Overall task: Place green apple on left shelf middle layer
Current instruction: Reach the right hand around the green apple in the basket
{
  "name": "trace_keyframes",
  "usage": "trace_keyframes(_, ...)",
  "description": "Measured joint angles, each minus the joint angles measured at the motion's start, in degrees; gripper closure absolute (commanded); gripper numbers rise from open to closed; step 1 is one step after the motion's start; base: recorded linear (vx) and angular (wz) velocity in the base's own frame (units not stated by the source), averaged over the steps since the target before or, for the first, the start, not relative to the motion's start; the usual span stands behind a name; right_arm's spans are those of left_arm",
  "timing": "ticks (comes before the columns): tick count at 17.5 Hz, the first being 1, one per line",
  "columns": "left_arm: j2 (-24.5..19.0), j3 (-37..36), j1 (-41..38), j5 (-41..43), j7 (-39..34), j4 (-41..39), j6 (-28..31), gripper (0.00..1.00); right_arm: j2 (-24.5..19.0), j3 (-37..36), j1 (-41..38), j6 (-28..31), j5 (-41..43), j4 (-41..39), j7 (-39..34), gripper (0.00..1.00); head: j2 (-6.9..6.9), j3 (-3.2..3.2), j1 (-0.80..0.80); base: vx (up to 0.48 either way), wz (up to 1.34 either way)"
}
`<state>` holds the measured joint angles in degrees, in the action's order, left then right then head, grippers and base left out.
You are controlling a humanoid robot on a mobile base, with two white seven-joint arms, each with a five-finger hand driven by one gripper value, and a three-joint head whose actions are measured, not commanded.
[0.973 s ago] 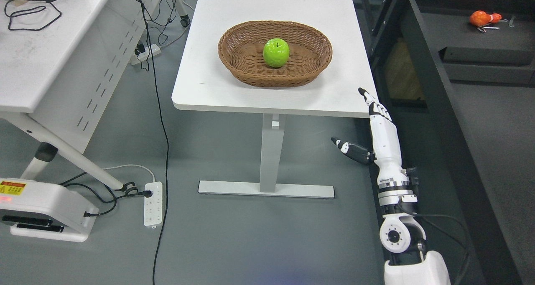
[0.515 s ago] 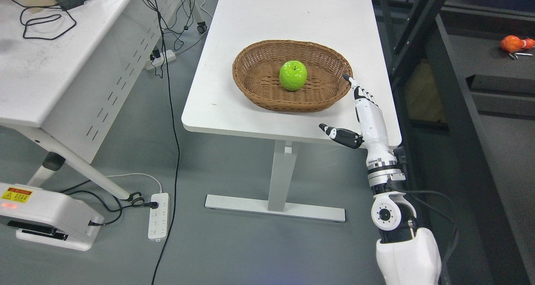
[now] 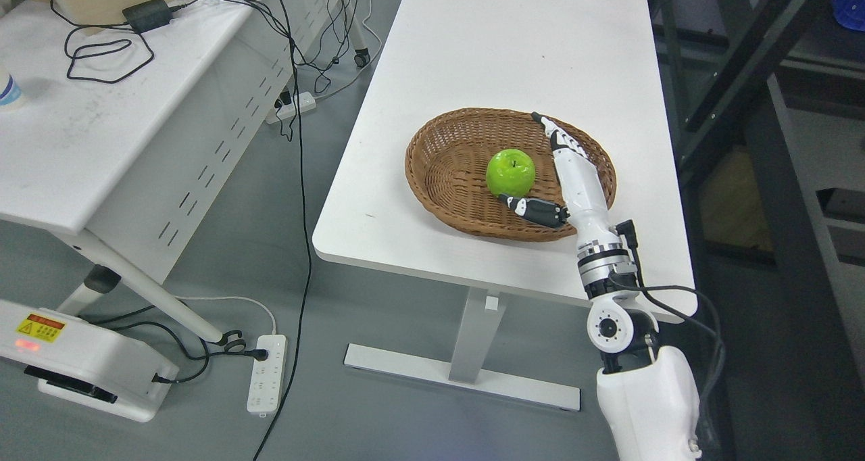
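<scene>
My right hand (image 3: 564,177) reaches over the wicker basket (image 3: 439,177) on the white table (image 3: 500,49), fingers straight and spread, holding nothing. The green apple (image 3: 510,172) sits in the middle of the basket, just left of my palm, with my thumb (image 3: 534,209) at its near side.

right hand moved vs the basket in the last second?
Yes. The right hand has gone forward from below the table edge to over the basket, open beside the green apple.
</scene>
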<state>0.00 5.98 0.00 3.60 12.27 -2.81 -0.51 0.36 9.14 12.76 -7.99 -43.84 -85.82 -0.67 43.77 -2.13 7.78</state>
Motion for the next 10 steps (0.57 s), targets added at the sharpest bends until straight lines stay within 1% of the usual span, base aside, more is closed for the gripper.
trace_keyframes(3,0.00,0.00,0.00,0.00,-0.01,0.00,0.00,0.00,-0.09,0.76,1.41,0.00,-0.80,2.22,-0.13,0.00,0.00,0.00,0.00,0.176,0.10)
trace_keyframes(7,0.00,0.00,0.00,0.00,-0.01,0.00,-0.01,0.00,-0.15,1.77,2.95,0.03,-3.07,4.90,-0.21,0.00,0.00,0.00,0.00,0.104,0.00)
trace_keyframes(10,0.00,0.00,0.00,0.00,-0.02,0.00,-0.01,0.00,1.21,2.44,3.18,0.13,-3.98,6.56,-0.24,0.00,0.00,0.00,0.00,0.044,0.01)
